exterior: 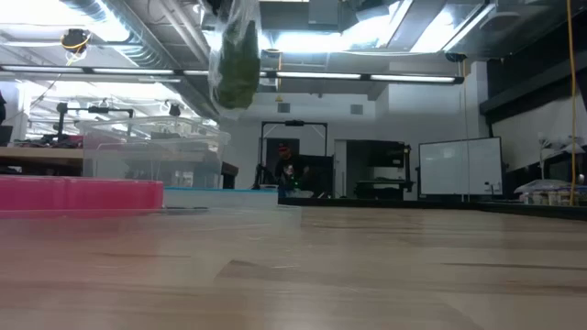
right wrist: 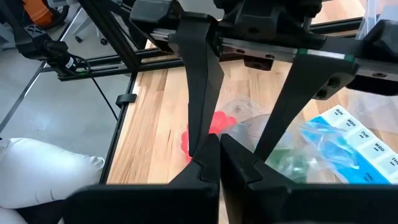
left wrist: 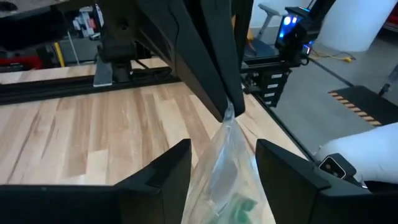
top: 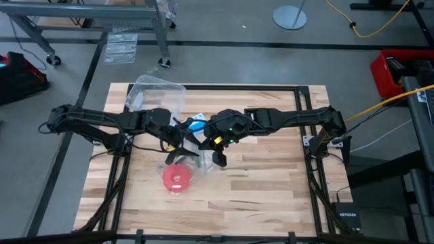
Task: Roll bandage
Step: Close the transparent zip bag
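Bandage [exterior: 238, 69] still bagged, hanging mid-air above table centre, inside clear plastic bag [left wrist: 227, 168]. Right gripper [right wrist: 219, 142] pinched tight on bag's top edge; left gripper [left wrist: 224, 163] partly open around it, red disc [top: 178, 178] at 6 o'clock. Risk: slick plastic slips, bag drops.

Lab: whiteboard [exterior: 460, 166], ceiling ducts [exterior: 101, 11], metal frames [top: 81, 24]
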Motion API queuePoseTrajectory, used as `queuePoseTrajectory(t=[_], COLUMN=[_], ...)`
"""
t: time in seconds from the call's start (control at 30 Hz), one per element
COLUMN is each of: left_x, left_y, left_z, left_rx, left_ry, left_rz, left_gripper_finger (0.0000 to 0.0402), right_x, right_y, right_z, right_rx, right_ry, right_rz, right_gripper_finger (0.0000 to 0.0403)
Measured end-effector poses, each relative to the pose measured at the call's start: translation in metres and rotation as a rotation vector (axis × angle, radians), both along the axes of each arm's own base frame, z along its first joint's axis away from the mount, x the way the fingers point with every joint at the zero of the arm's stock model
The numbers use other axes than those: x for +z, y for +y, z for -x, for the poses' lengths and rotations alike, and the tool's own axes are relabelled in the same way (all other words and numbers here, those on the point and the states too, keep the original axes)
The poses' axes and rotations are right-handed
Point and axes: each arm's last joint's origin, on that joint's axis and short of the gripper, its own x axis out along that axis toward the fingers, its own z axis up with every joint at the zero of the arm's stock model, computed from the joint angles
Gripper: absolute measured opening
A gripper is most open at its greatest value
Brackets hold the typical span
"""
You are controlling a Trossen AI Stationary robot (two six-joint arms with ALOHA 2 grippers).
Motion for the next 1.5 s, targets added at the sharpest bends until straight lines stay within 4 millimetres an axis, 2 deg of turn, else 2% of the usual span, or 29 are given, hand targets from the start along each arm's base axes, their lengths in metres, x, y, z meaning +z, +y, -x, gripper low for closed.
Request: queuePoseTrajectory(t=[0.13, 0.33, 0.7, 0.93, 1.3, 1.5], left_x=[-0.003, -0.01, -0.01, -0.01, -0.008, -0.003], left_y=[0.0, -0.001, -0.001, -0.001, 0.001, 0.007], left_z=[-0.004, -0.01, -0.01, -0.01, -0.005, -0.001], left_rx=[-0.011, -0.034, -0.046, -0.043, -0.032, 0.0], left_ry=[0.008, 0.028, 0.021, 0.023, 0.039, 0.025], left_rz=[0.005, 0.005, -0.026, -0.02, -0.017, 0.005], left_gripper_finger=[0.0166, 0.0132, 0.0008, 0.0002, 0.0, 0.0], right_x=[0.0, 0.0, 0.0, 0.001, 0.001, -0.003], right_y=[0.0, 0.0, 0.0, 0.0, 0.002, 0.003], right_z=[-0.001, -0.001, -0.001, -0.002, -0.001, 0.002], right_rx=[0.0, 0.001, 0.001, 0.0, 0.062, 0.065], right_ry=[-0.01, -0.015, -0.015, -0.017, -0.012, 0.051], right_rz=[-0.001, -0.001, -0.001, -0.002, -0.073, -0.116], right_gripper_finger=[0.0, 0.0, 0.0, 0.0012, 0.0095, 0.0119])
